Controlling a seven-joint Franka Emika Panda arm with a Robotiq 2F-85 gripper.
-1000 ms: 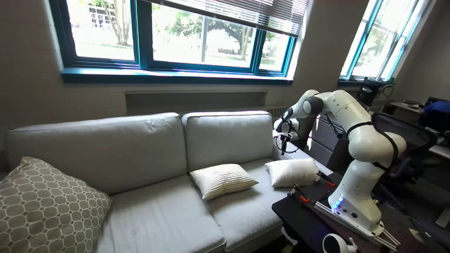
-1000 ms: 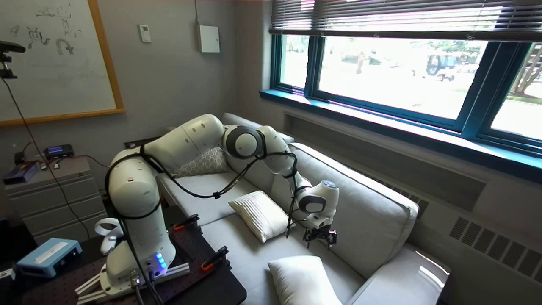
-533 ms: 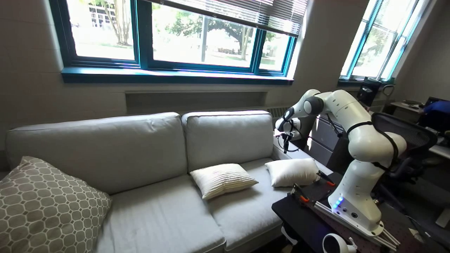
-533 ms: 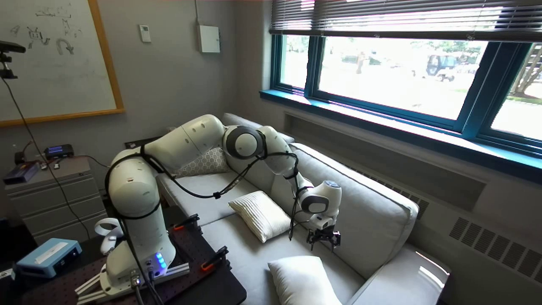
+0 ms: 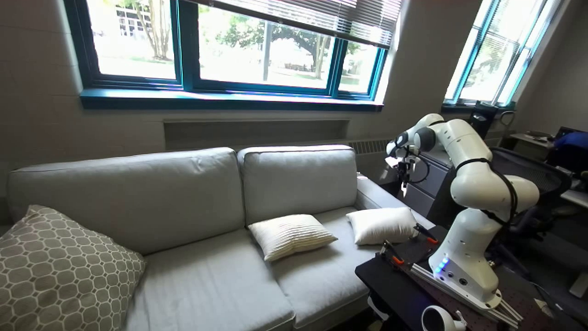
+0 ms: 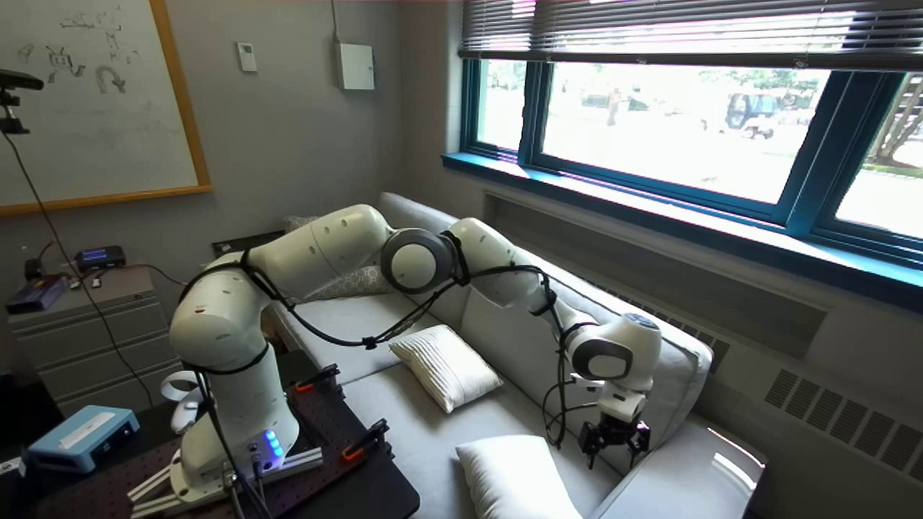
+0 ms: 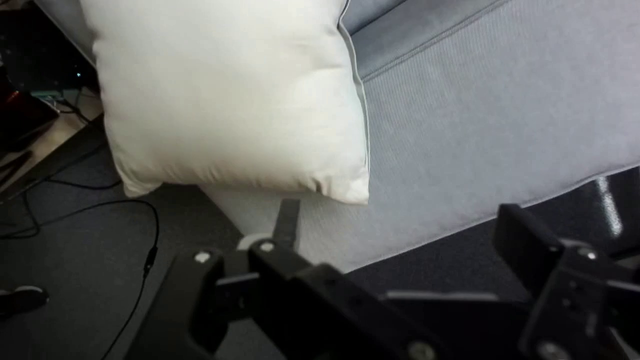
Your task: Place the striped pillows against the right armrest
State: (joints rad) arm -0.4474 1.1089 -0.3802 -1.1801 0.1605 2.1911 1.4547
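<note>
We see the gripper (image 6: 614,455), spread, near the right armrest (image 6: 689,465); the striped pillow (image 6: 447,367) lies well apart from that armrest, beyond the plain pillow (image 6: 515,478), long axis pointing roughly armrest-ward.

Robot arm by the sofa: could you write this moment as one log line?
jaws: open, holding nothing; striped pillow: on sofa, apart from right armrest; plain pillow: nearer armrest; placement: not done
</note>
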